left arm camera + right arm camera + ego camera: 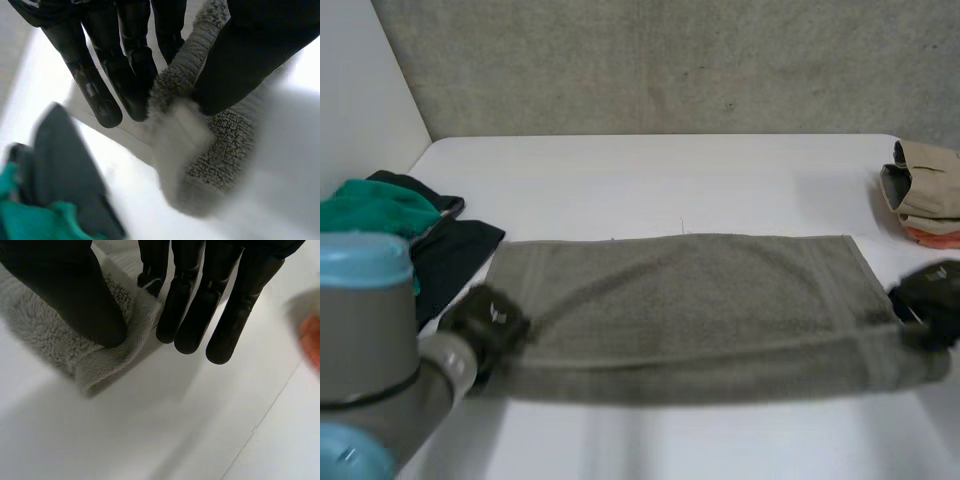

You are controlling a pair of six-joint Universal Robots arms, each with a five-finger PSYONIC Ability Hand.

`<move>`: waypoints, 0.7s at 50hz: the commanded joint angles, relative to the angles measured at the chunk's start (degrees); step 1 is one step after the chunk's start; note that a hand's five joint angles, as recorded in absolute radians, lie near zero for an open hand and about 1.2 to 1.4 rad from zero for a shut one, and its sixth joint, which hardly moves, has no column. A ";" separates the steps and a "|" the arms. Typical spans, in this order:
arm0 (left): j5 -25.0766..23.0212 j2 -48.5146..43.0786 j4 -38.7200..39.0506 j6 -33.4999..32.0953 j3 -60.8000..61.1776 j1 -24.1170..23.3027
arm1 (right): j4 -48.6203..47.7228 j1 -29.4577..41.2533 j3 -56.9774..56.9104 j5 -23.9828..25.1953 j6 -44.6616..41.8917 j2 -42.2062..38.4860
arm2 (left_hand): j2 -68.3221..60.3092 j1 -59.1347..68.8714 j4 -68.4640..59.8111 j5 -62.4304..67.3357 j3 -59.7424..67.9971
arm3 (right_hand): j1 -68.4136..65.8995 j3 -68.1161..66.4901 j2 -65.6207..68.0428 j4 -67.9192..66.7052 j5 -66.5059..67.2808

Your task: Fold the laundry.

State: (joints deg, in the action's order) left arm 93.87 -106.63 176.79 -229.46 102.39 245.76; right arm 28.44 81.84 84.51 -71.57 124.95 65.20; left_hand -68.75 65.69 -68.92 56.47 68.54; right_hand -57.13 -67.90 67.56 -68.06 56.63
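Observation:
A grey-green towel [690, 300] lies spread across the table, its near edge raised off the surface. My left hand [485, 322] pinches the towel's near left corner [175, 100] between thumb and fingers [107, 90]. My right hand [932, 300] pinches the near right corner [132, 315] between its thumb and fingers [200, 315]. Both corners hang just above the white table [150, 440].
A pile of dark and teal-green clothes [410, 225] lies at the left, seen beside my left hand as the same clothes [45, 200]. A stack of folded beige and orange items [925, 195] sits at the right edge. The wall stands behind the table.

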 commanded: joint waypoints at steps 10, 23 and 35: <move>8.70 -26.50 16.83 0.42 -30.91 -0.10 | -20.96 10.61 -28.84 -5.05 13.47 -23.77 | -11.25 14.31 -11.08 13.53 11.46 | -22.87 -12.10 12.44 -11.94 13.37; 9.22 -33.12 27.02 -2.13 -38.33 -4.94 | -20.35 16.86 -43.30 -13.68 15.31 -34.35 | 58.75 -55.69 58.92 -56.47 -58.54 | 47.13 57.90 -57.56 58.06 -56.63; 9.05 -15.91 28.43 -1.08 -19.45 -2.74 | -20.18 10.80 -15.28 -3.76 21.39 -8.26 | 58.75 -55.69 58.92 -56.47 -58.54 | 47.13 57.90 -57.56 58.06 -56.63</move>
State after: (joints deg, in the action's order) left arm 103.15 -132.70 205.51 -231.40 71.58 241.08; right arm 8.36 97.49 53.21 -82.82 145.62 43.40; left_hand -11.88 11.03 -11.72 2.77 12.23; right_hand -11.67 -12.37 12.70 -13.54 4.10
